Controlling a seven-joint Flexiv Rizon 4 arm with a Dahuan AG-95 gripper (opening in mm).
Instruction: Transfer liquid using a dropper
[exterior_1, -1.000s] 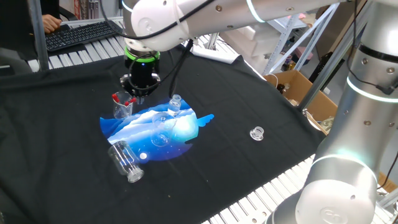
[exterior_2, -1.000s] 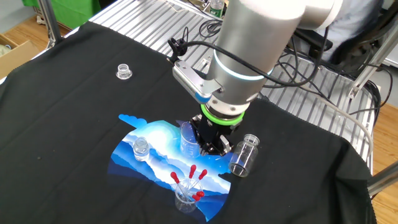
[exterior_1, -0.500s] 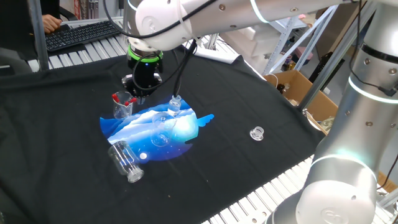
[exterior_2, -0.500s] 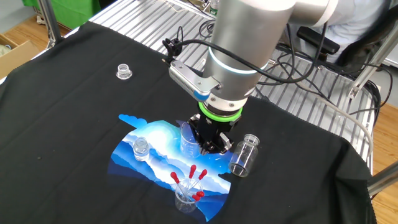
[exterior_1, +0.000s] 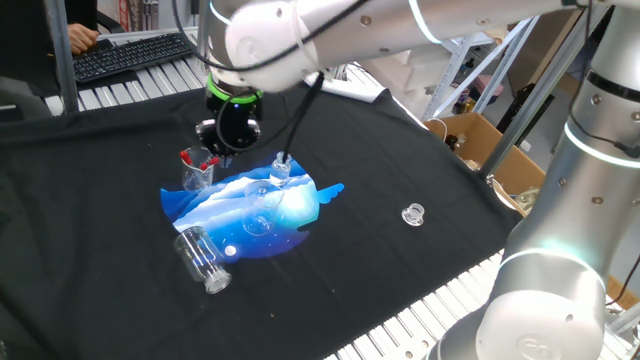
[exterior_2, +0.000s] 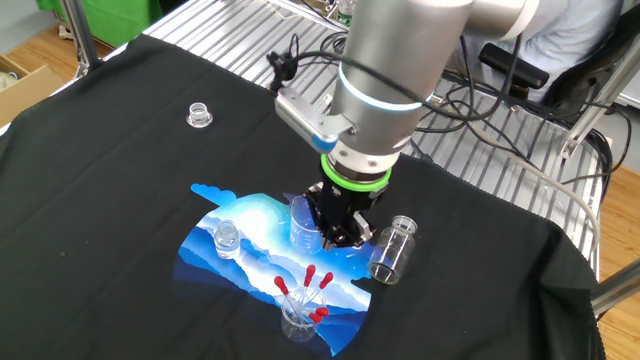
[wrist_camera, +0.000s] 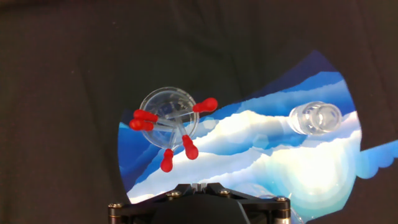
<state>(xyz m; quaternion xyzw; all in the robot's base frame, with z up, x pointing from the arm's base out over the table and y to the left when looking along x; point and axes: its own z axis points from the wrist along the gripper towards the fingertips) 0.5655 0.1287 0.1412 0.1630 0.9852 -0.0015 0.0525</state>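
The gripper (exterior_2: 338, 235), jaws together and holding nothing, hangs over the blue mat (exterior_2: 250, 232). The droppers (wrist_camera: 177, 134) stand in a small glass cup (wrist_camera: 163, 102) at the mat's edge, just beside the gripper. Bare black cloth (exterior_2: 120, 180) surrounds the mat.

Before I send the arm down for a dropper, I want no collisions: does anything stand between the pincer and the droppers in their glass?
Nothing visible does. The shut pincer hangs beside the droppers, whose red bulbs stick up from the small glass in the open. A tall clear vial lies close by the pincer, off that path.
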